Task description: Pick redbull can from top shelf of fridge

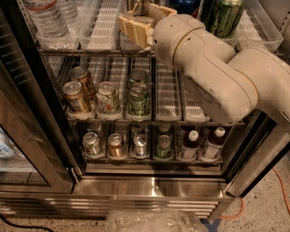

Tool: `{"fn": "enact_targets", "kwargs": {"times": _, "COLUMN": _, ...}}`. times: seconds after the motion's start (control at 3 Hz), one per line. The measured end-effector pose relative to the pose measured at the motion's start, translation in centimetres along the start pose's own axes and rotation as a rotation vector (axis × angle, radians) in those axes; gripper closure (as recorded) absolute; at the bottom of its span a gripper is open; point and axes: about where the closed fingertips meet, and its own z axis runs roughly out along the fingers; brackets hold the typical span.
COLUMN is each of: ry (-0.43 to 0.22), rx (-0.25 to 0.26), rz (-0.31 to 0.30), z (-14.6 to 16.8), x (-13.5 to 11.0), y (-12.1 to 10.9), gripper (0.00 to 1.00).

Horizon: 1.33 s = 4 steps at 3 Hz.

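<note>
Camera view: fridge (149,188) open, arm inside.
redbull can (142,6): upright on top shelf (104,28), middle lane.
gripper (140,14): at top shelf front, straddling the can for a side grasp.
Jaws: shut, pinching the can.

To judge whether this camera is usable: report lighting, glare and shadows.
Camera view: glare streaks the fridge sill; the bottom rack lies in shadow; the gripper, up at the top shelf by the redbull can, is evenly lit.
</note>
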Motion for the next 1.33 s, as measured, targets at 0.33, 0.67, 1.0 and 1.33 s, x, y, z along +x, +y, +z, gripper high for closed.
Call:
{"fn": "enact_targets", "kwargs": {"times": 0.33, "ry": -0.016, "rx": 0.001, "rz": -0.006, "z": -0.4, "x": -0.5, "y": 0.0, "gripper": 1.00}}
{"fn": "enact_targets", "kwargs": {"times": 0.67, "ry": -0.022, "rx": -0.048, "rz": -0.037, "z": -0.4, "x": -0.3, "y": 3.2, "gripper": 1.00}}
{"fn": "enact_targets", "kwargs": {"times": 1.0, "ry": -0.022, "rx": -0.049, "rz": -0.037, "z": -0.4, "x": -0.4, "y": 3.2, "gripper": 1.00}}
{"fn": "enact_targets", "kwargs": {"times": 1.33, "ry": -0.039, "rx": -0.060, "rz": -0.050, "z": -0.7, "x": -1.1, "y": 4.1, "gripper": 1.00}}
